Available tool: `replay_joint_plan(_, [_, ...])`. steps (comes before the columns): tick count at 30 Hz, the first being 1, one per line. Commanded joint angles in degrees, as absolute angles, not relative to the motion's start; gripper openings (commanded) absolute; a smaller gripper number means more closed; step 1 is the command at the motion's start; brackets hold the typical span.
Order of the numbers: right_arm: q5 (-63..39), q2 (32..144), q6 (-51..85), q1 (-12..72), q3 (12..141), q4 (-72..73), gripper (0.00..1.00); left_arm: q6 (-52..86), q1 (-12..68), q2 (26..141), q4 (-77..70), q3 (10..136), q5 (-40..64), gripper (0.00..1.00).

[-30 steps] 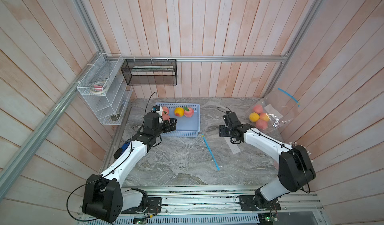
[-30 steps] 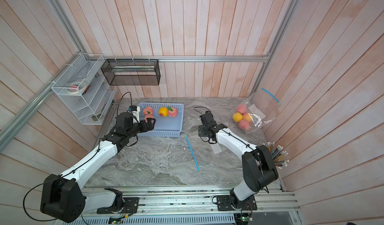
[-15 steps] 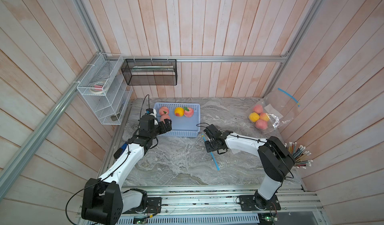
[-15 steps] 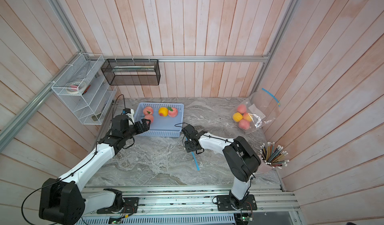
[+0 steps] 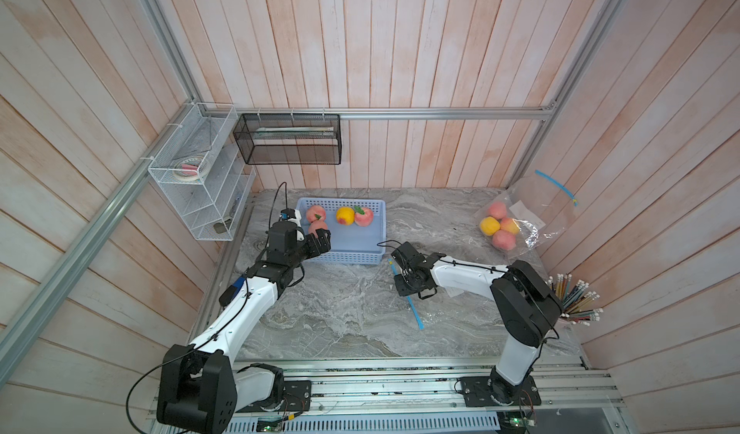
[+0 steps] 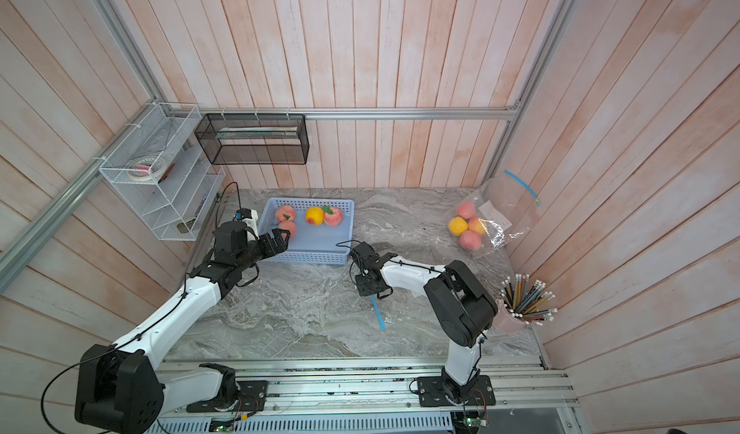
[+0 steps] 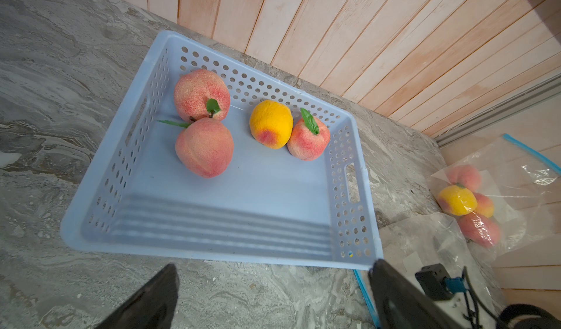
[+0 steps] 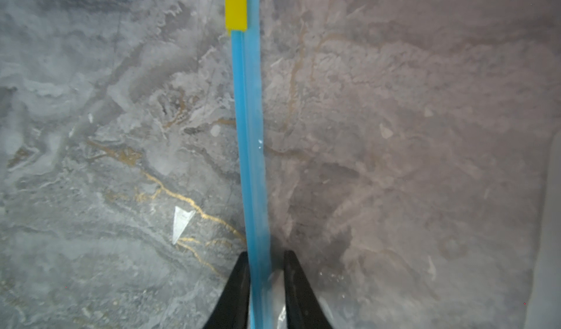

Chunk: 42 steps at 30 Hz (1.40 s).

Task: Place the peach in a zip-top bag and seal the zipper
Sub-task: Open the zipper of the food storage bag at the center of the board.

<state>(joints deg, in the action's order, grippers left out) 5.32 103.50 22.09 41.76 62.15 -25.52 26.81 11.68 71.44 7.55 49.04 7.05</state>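
Several peaches lie in a blue basket (image 5: 380, 231); the nearest peach (image 7: 204, 151) touches another behind it. My left gripper (image 7: 273, 265) is open and empty, just outside the basket's near rim (image 7: 212, 254), and shows in both top views (image 5: 318, 241) (image 6: 277, 240). An empty clear zip-top bag lies flat on the table, its blue zipper strip (image 8: 247, 115) ending in a yellow slider (image 8: 236, 8). My right gripper (image 8: 266, 253) points down at the table (image 5: 410, 292), jaws closed in on the strip, which runs out toward the front (image 5: 415, 315).
A second clear bag (image 5: 520, 211) holding several peaches leans on the right wall at the back. A cup of pencils (image 5: 572, 300) stands at the right edge. A white wire shelf (image 5: 200, 179) and a black mesh bin (image 5: 288, 139) hang on the walls.
My right arm swung from the back right to the table's middle, dropped onto the blue zipper strip, and its jaws closed in. My left gripper barely moved, staying at the basket's near rim.
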Motion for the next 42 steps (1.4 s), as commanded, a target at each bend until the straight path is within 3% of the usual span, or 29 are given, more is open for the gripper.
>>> replay_joint_plan(1, [4.0,104.3,22.0,41.4,62.6,-26.3,0.13,26.8,11.4,70.8,5.9,48.3,7.7,1.00])
replay_joint_plan(4, [1.8,103.7,22.1,40.7,61.6,-25.0,0.06,26.9,11.4,70.8,5.9,48.2,8.1,1.00])
replay_joint_plan(12, [-5.5,100.1,22.7,37.4,57.4,-20.1,0.00,27.2,11.4,71.8,5.2,47.8,13.7,1.00])
replay_joint_plan(18, [-8.6,99.3,22.7,36.2,55.5,-18.0,0.21,27.8,11.4,72.5,4.5,47.5,15.3,1.00])
replay_joint_plan(25, [-10.8,99.5,22.7,35.4,54.4,-16.6,0.28,27.8,11.4,72.6,4.3,47.2,15.9,1.00])
replay_joint_plan(34, [-10.5,100.3,22.7,34.5,54.3,-16.9,0.09,27.7,11.4,72.9,4.2,47.2,16.4,1.00])
replay_joint_plan(42, [-10.8,98.6,23.0,34.0,54.2,-16.0,0.00,28.1,11.4,73.3,3.8,47.1,18.7,1.00])
